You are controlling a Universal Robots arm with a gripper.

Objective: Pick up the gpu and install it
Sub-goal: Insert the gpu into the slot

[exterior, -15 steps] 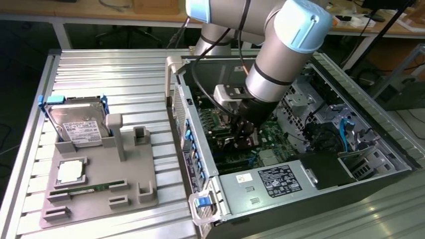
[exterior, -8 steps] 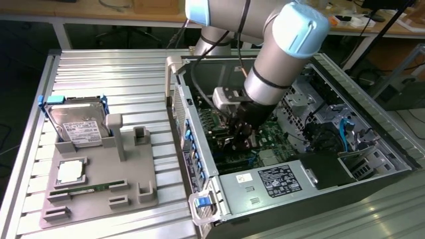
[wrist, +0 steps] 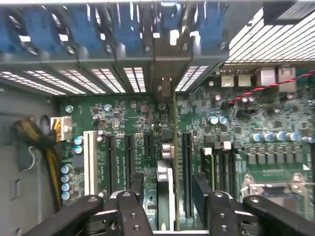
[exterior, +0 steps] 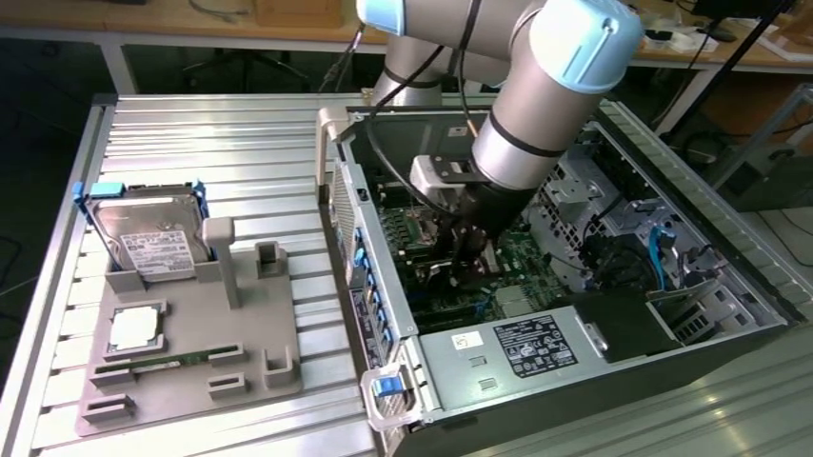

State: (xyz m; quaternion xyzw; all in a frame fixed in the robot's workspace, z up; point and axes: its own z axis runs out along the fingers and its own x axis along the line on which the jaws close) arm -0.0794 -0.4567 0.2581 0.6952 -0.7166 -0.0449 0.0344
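The gpu (wrist: 165, 162) stands on edge in a motherboard slot inside the open computer case (exterior: 381, 314). In the wrist view I look along its thin edge, and its metal bracket end (wrist: 164, 88) meets the case's rear slot panel. My gripper (wrist: 167, 189) straddles the card. Its two black fingers (wrist: 136, 189) sit on either side with a visible gap to the card, so it is open and holds nothing. From the exterior view, the gripper (exterior: 465, 255) reaches down into the middle of the case over the green motherboard (exterior: 508, 262).
A grey fixture tray (exterior: 190, 381) on the exterior view's left holds a silver hard drive (exterior: 152, 243), a processor chip (exterior: 133, 328) and a green memory stick (exterior: 152, 364). Drive bays and blue cables (exterior: 654, 252) crowd the case's far side. A labelled power supply (exterior: 540, 345) sits at the near end.
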